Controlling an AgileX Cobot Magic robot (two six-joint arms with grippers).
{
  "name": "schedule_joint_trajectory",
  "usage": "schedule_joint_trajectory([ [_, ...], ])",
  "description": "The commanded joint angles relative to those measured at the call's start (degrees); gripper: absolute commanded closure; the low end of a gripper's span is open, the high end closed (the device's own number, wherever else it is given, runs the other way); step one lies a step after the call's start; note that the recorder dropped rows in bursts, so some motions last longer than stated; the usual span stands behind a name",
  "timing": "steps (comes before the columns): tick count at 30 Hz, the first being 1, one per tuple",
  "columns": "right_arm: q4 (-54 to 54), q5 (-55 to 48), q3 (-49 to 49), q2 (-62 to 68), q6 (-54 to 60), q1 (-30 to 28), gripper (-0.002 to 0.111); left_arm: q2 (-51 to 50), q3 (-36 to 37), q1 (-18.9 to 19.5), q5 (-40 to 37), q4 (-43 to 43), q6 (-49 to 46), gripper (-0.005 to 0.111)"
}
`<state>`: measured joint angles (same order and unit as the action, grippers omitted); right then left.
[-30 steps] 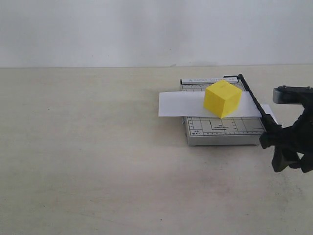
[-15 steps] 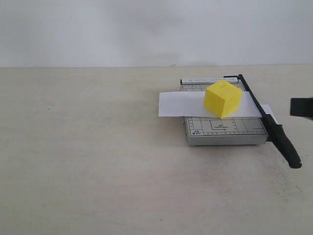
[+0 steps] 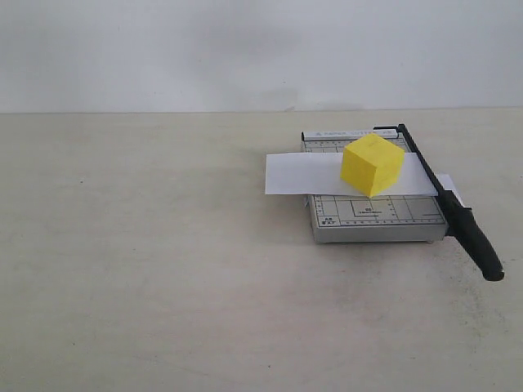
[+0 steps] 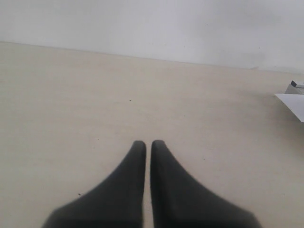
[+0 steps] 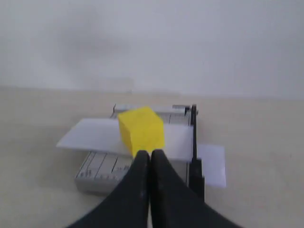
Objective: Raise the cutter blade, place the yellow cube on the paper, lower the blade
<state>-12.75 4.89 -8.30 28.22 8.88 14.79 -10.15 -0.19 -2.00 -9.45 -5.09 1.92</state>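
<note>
The yellow cube [image 3: 372, 164] rests on the white paper [image 3: 298, 173], which lies across the small grey gridded board [image 3: 372, 214]. The cutter blade [image 3: 445, 200] lies flat along the board's right edge, its thick black handle sticking out past the near corner. No gripper shows in the exterior view. In the right wrist view my right gripper [image 5: 150, 154] is shut and empty, hanging back from the board with the yellow cube [image 5: 141, 130] beyond its tips and the cutter blade [image 5: 194, 142] to one side. My left gripper [image 4: 147, 143] is shut on nothing above bare table.
The tan table [image 3: 147, 261] runs wide around the board, ending at a white wall [image 3: 245, 49] behind. A corner of the paper [image 4: 292, 103] shows at the edge of the left wrist view.
One second ago my right gripper stood at the blade's handle; it has since pulled away to the right and out of the exterior view. The blade, cube and paper stay put.
</note>
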Motion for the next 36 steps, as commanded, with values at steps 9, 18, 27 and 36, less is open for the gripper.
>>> schedule_joint_trajectory([
  [9,-0.4,-3.9,7.5,-12.5,8.1,-10.0,0.109,0.5,0.2,0.2,0.6,-0.2,-0.2,0.102],
  [18,7.1,-25.7,8.3,-28.2,-2.4,-16.1,0.109,0.5,0.2,0.2,0.5,-0.1,-0.2,0.102],
  [27,7.0,-25.7,8.3,-28.2,-2.4,-16.1,0.109,0.5,0.2,0.2,0.5,-0.1,-0.2,0.102],
  [36,7.0,-25.7,8.3,-28.2,-2.4,-16.1,0.109,0.5,0.2,0.2,0.5,-0.1,-0.2,0.102],
])
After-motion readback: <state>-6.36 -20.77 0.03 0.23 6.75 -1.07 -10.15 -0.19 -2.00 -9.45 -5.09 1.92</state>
